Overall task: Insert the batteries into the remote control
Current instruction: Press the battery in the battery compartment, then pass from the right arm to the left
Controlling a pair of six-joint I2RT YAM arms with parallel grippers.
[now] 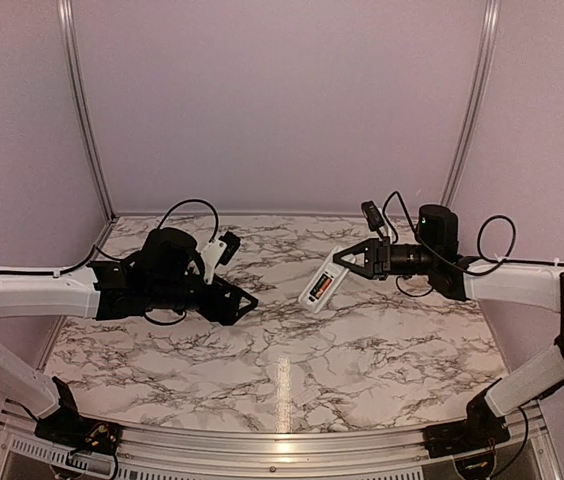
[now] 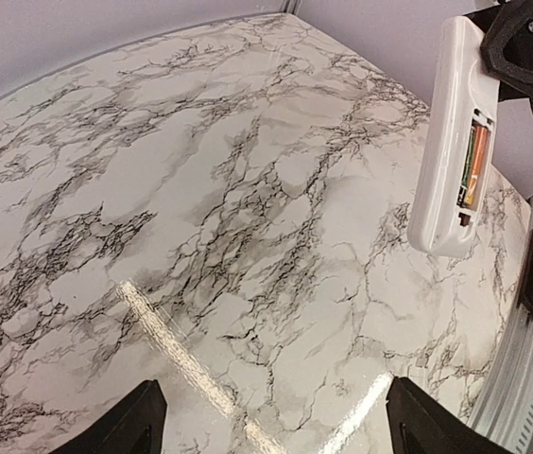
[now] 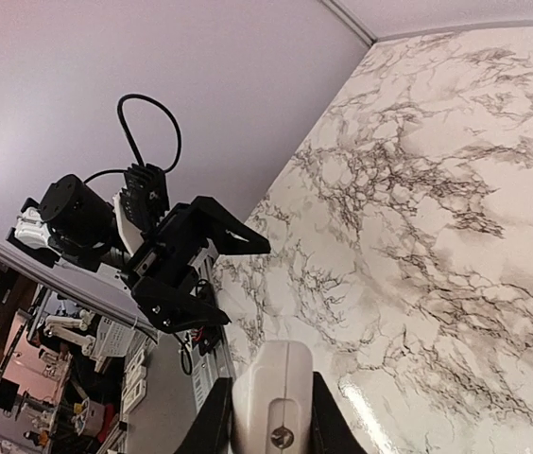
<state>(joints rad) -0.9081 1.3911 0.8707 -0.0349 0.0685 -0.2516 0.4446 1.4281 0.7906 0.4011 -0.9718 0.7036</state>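
The white remote control (image 1: 320, 285) hangs tilted above the marble table (image 1: 262, 360), right of centre. My right gripper (image 1: 342, 264) is shut on its upper end. In the right wrist view the remote's rounded end (image 3: 271, 388) sits clamped between my right gripper (image 3: 266, 421) fingers. Its back faces my left wrist camera, where the remote (image 2: 451, 113) shows an open recess with red and dark batteries (image 2: 472, 165) lying inside. My left gripper (image 1: 244, 310) hovers left of the remote and apart from it. Its fingers (image 2: 134, 426) stand wide open with nothing between them.
Pale walls close the table on three sides, with metal posts (image 1: 82, 110) at the back corners. A metal rail (image 1: 262, 447) runs along the near edge. Black cables loop over both wrists. Marble surface lies between the two grippers.
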